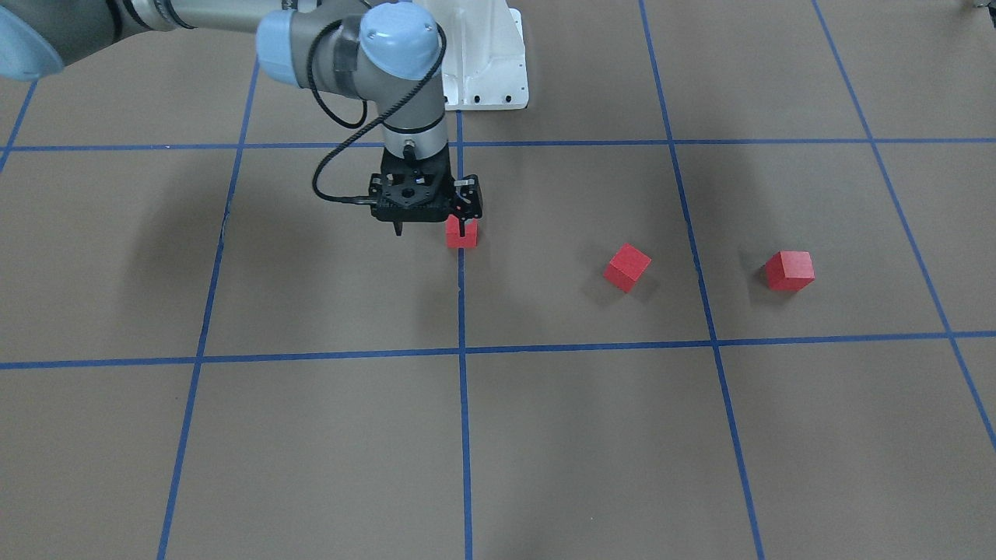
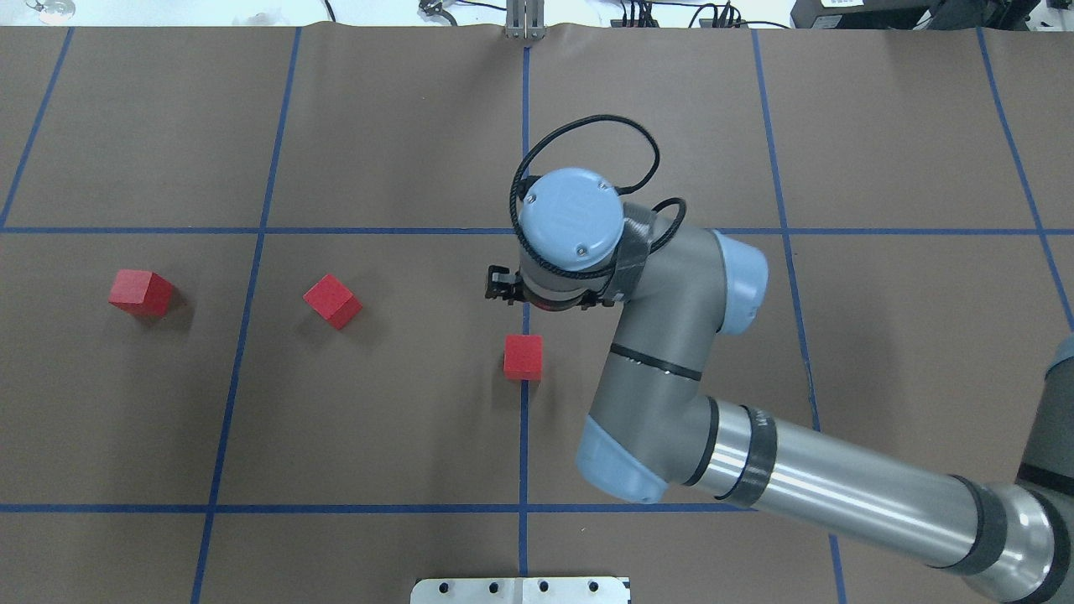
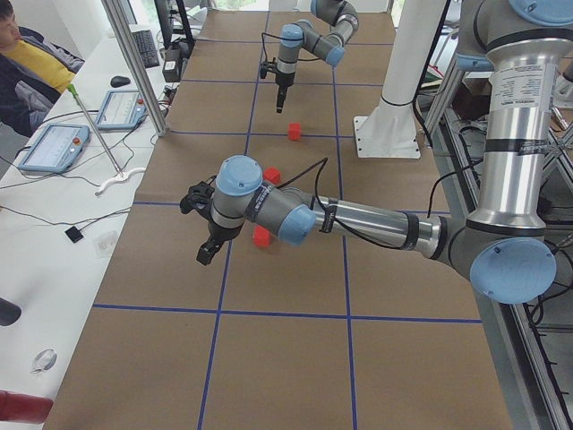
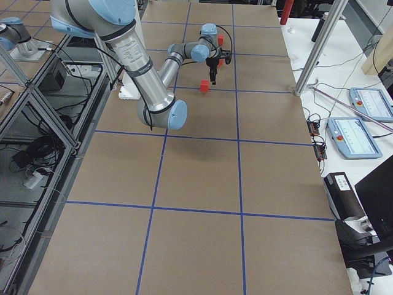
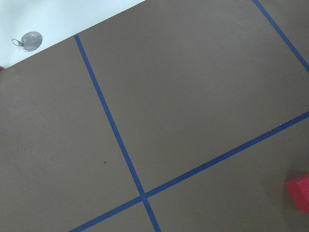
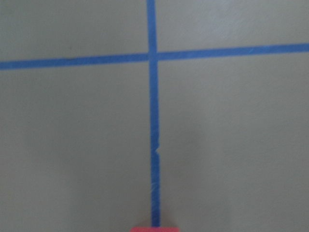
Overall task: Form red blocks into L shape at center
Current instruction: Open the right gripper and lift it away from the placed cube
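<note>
Right gripper point(image 1: 432, 230) hangs raised, jaws spread wide and holding nothing, close by one red block point(image 1: 454, 238) sitting on the middle tape line point(image 1: 464, 311). A second red block point(image 1: 626, 267) and a third red block point(image 1: 789, 271) lie well apart toward the robot's left. Left gripper point(image 3: 204, 235) shows only side-on, so whether it is spread or closed cannot be told.

brown floor point(image 2: 394, 419), blue tape grid point(image 2: 377, 230); three red blocks point(image 2: 523, 356) on it: one on middle line point(image 2: 523, 445), two apart.

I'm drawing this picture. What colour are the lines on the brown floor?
Blue. The tape lines show best in the overhead exterior view.
</note>
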You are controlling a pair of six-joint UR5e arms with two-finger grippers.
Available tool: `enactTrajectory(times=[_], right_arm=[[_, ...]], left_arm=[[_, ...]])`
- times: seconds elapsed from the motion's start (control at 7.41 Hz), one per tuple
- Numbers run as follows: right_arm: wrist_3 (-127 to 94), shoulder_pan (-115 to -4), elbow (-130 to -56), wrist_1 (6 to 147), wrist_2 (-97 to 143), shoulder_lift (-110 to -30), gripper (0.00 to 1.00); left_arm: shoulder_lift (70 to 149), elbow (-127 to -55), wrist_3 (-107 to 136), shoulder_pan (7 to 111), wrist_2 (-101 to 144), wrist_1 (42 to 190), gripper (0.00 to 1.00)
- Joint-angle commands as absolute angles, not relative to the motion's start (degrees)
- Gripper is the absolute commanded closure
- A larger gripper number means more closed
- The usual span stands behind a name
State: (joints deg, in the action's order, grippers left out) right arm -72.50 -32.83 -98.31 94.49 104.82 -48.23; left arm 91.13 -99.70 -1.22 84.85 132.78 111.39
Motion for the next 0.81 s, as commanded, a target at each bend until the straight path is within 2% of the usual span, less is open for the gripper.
enactTrajectory(times=[0.0,0.27,0.54,0.67], right_arm=[[-58.28,-45.47,-101.87,95.71,113.44,-54.46,0.01],[-40.17,-57.25,-101.78,95.63,121.34,-61.66,0.01],[-23.99,-65.09,-101.69,95.71,124.27,-68.43,0.01],[-17.03,-68.78,-101.43,95.80,125.50,-71.86,0.01]], left_arm=[[92.54,-102.90,9.28,74.85,132.71,115.39,0.00],[98.32,-103.97,24.01,65.70,132.19,115.49,0.00],[104.21,-103.63,25.40,55.78,131.92,115.05,0.00],[104.67,-103.62,25.84,52.42,127.66,115.05,0.00]])
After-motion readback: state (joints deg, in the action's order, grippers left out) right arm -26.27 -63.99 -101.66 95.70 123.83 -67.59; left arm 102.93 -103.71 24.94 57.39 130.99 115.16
